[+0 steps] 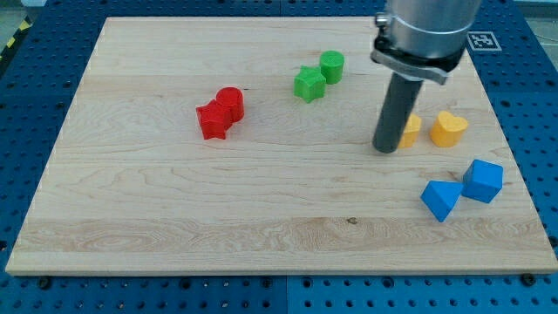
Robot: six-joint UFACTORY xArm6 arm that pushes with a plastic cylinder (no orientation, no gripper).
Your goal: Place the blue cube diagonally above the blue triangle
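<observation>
Resting tip: my tip on the tabletop, touching a yellow block
End effector: bare rod, grasping nothing
Blue cube: touching the blue triangle, up-right of it

My tip rests beside a partly hidden yellow block, above the touching blue triangle and blue cube.

The table is pale wood grain. Two red blocks and two green blocks sit on it, with two yellow blocks beside my dark tip. The cube and triangle are blue.
</observation>
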